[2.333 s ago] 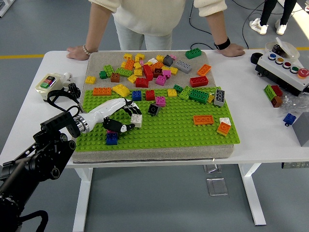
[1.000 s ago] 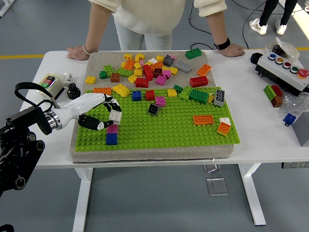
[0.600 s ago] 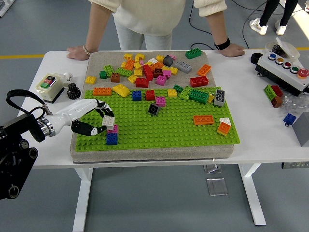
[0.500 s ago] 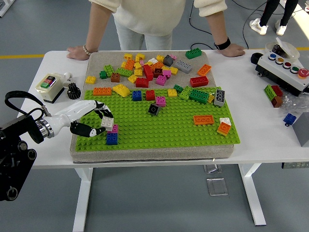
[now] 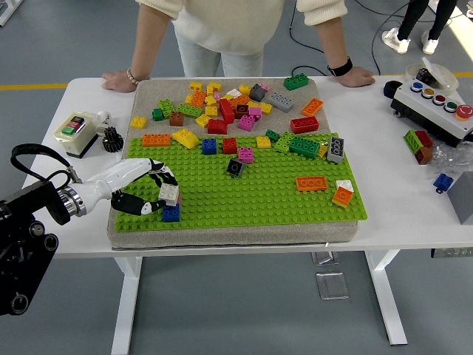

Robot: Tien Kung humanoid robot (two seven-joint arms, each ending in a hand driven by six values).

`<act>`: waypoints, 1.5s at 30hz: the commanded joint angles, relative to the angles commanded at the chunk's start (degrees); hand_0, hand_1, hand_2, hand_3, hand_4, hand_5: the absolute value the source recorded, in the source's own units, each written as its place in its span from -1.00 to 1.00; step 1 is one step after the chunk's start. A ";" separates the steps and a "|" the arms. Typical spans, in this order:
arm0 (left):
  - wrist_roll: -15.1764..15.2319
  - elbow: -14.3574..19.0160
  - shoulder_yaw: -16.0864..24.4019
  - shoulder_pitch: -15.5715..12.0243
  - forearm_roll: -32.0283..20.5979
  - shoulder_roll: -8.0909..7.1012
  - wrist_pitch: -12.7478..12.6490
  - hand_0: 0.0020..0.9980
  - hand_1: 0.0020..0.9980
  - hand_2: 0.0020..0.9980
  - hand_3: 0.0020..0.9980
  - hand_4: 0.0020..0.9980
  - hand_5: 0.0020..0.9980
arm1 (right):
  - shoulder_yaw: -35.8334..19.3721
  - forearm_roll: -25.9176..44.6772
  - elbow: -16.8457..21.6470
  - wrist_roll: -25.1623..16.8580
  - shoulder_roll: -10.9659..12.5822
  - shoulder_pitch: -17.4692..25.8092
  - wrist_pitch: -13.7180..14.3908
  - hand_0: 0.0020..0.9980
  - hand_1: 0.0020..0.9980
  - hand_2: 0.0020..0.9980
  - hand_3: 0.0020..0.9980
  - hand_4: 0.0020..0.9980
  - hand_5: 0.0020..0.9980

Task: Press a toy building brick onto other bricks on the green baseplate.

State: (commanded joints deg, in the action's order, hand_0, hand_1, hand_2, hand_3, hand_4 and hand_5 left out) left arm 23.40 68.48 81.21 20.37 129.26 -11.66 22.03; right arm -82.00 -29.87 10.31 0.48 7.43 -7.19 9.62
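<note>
On the white tabletop (image 5: 414, 214), the left hand (image 5: 145, 194) grips a white brick (image 5: 170, 194) atop the pink brick (image 5: 171, 214) on the green baseplate (image 5: 266, 194); seemingly seated, pressing perhaps unfinished.

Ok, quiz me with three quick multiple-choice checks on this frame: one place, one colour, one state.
1. Where on the green baseplate is the left hand working?
A. near-left corner
B. far-right corner
C. centre

2. What colour is the brick under the white brick?
A. yellow
B. pink
C. orange

3. What is the left hand doing?
A. resting open
B. gripping the white brick
C. pressing a button

Answers: 1 A, the hand sits by the plate's near-left corner. 2 B, the pink brick shows just below. 3 B, its fingers close around the white brick.
</note>
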 joint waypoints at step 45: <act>-0.26 -2.92 0.29 0.90 0.74 0.88 0.20 0.26 0.17 0.13 0.09 0.07 -1.00 | -0.02 0.36 0.00 0.26 0.04 -0.21 0.05 0.47 0.31 0.42 0.18 0.84 0.00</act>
State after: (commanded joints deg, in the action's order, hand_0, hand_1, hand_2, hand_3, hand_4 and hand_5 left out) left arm 23.14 65.56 81.49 21.27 130.00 -10.78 22.23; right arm -82.02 -29.51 10.31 0.74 7.48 -7.40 9.67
